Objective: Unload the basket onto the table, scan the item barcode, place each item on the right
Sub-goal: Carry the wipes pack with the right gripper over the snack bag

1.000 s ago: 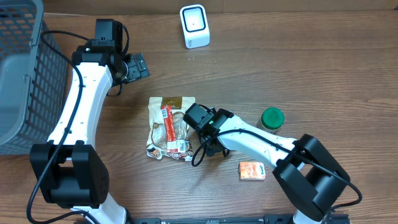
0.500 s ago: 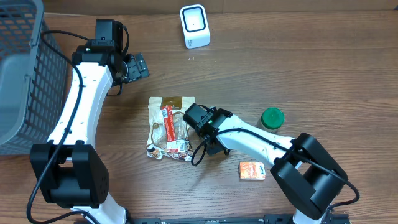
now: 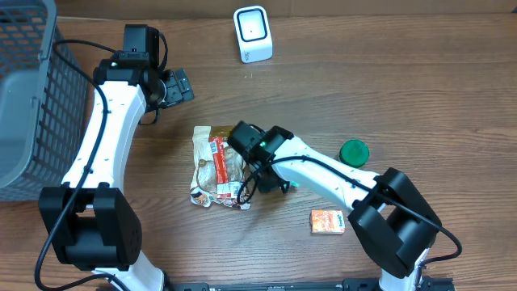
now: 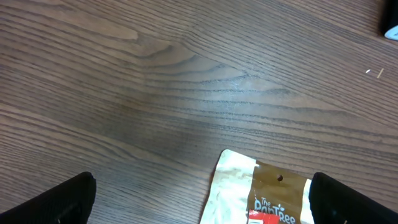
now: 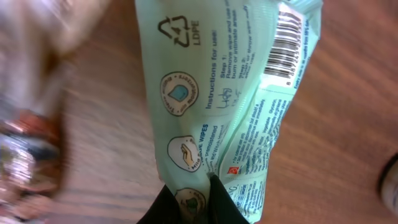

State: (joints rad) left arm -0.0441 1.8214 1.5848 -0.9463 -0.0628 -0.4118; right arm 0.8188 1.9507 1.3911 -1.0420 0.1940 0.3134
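**At mid-table – right arm pinching the wipes pack, scan not yet done**

Near the table's (image 3: 420,89) centre the right gripper (image 5: 194,191) is clamped on one end of a mint-green wipes pack (image 5: 211,93). The soft film is nipped between its two dark fingers. The barcode (image 5: 287,46) sits at the far end of the pack from the grip, on the face turned toward the wrist camera. From overhead the arm covers nearly all of the pack, so only a green sliver shows beside the snack bag (image 3: 214,166). I can't tell whether the pack is clear of the wood yet.

Left gripper (image 3: 178,85) is parked near the far-left edge with its jaws spread wide, holding nothing.

Step in hand, as I judge it, is the grasp, just before the carry. The scanner (image 3: 253,32), a small white unit, stands at the far edge, well apart from the pack.

Next move calls for lifting the pack and carrying it across to the scanner. The wrist then has to turn so the barcode face meets the scanner window – right now that face looks back at the wrist. The pack is floppy and held by one end, so it may sag or fold over the code. The jar (image 3: 353,151) and orange box (image 3: 328,221) lie off the likely path.
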